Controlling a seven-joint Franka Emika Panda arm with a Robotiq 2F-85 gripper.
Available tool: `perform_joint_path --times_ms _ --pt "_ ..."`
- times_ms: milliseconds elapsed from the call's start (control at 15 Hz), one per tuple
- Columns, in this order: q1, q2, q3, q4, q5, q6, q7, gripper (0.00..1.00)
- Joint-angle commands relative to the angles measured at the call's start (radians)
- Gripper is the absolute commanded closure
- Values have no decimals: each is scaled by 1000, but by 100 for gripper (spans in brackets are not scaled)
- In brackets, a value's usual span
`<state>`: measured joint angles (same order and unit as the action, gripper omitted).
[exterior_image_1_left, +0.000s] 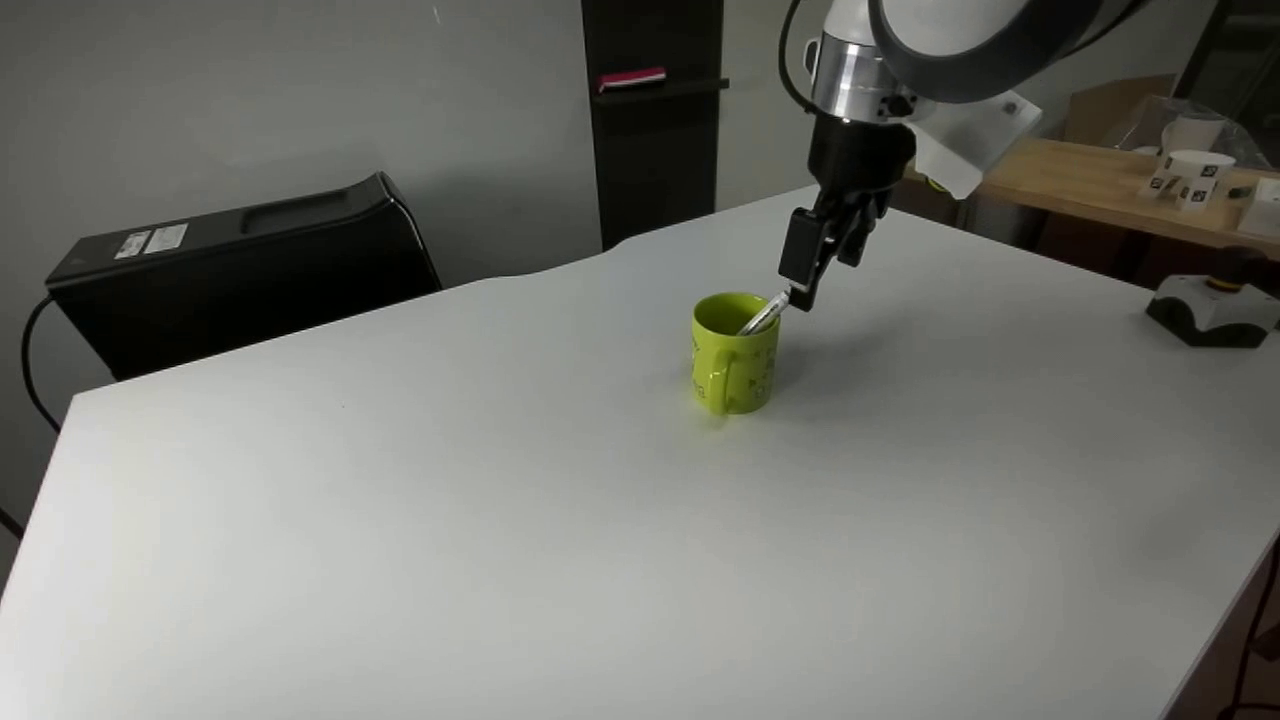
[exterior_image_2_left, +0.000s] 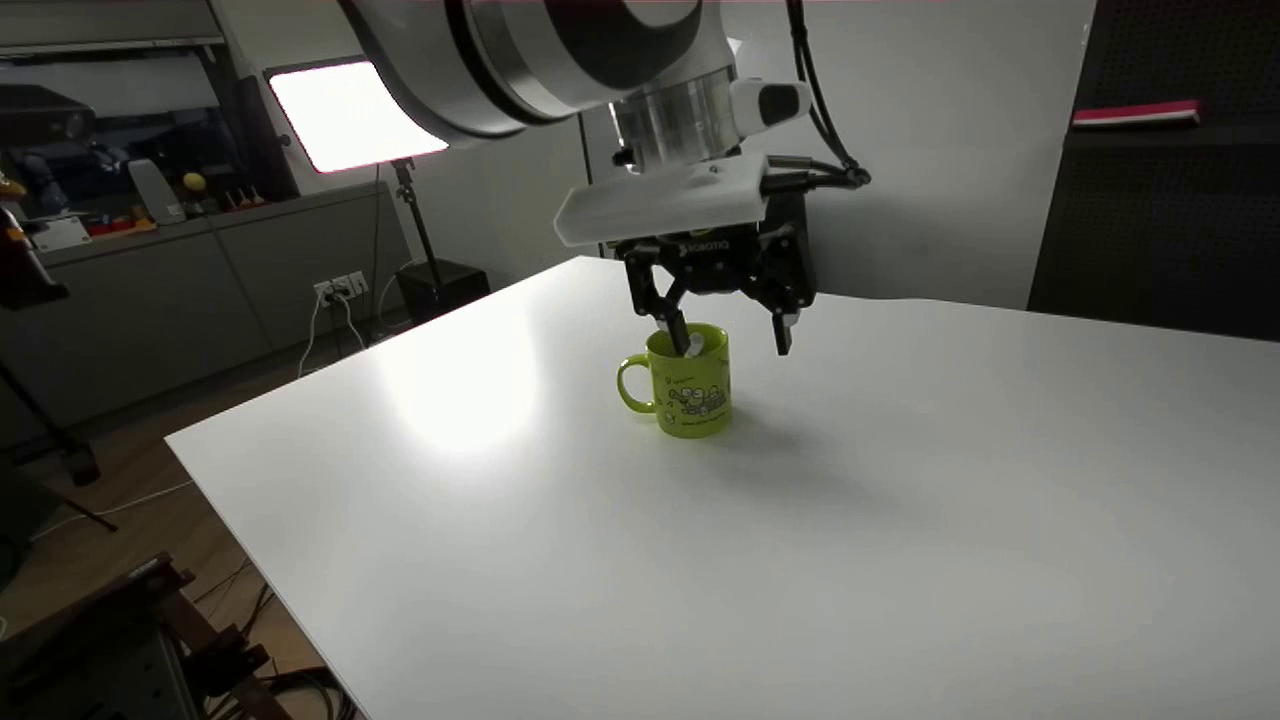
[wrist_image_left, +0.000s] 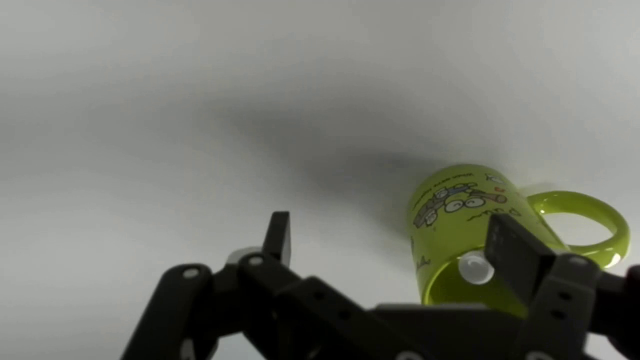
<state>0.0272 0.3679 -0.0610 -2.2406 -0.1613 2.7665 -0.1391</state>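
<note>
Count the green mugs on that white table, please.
1: the green mug stands upright on the white table, near the open tool, with a white stick leaning inside it. No other shows.

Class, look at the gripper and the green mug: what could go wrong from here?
The open gripper has one finger close to the mouth of the green mug; a sideways move might knock the mug over. The white stick leans out of the mug, its end near that finger, so a bump could flip it out. Lowered, that finger might hit the stick or the mug.
</note>
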Motion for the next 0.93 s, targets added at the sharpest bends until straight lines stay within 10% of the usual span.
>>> perform_joint_path --times_ms 0,867 --pt "10 40 -5 64 -14 -9 55 0" --pt "27 130 13 157 32 -24 77 0"
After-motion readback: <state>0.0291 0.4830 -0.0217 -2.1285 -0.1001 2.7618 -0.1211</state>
